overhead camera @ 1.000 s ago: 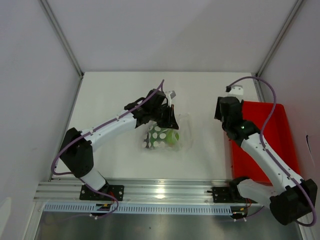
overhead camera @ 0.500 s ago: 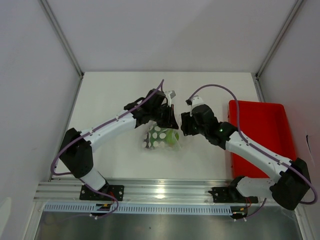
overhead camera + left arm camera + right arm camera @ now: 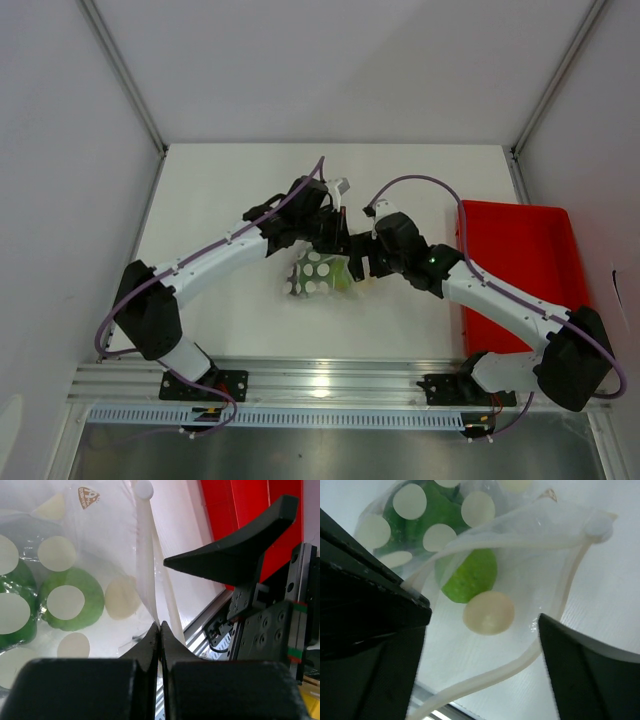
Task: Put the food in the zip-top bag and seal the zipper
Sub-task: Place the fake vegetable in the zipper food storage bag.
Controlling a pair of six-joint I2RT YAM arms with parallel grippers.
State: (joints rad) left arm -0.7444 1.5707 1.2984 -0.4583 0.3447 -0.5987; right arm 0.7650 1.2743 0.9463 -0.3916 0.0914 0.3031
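Observation:
The zip-top bag (image 3: pixel 318 272) is clear with pale dots and lies mid-table. My left gripper (image 3: pixel 336 238) is shut on its mouth edge; in the left wrist view the jaws (image 3: pixel 160 626) pinch the whitish zipper strip (image 3: pixel 145 555). My right gripper (image 3: pixel 360 263) is open at the bag's mouth, and in the right wrist view (image 3: pixel 482 632) its fingers straddle the gaping opening. The bright green round piece (image 3: pixel 467 577) lies just inside the mouth. The darker green piece (image 3: pixel 420 517) lies deeper in. The purple piece is hidden.
A red tray (image 3: pixel 520 270) stands at the right edge of the table behind my right arm, and it also shows in the left wrist view (image 3: pixel 235 505). The aluminium rail (image 3: pixel 320 380) runs along the near edge. White walls enclose the table.
My right arm has swung left from over the red tray to the bag's mouth. My left gripper has kept hold of the bag edge and shifted slightly.

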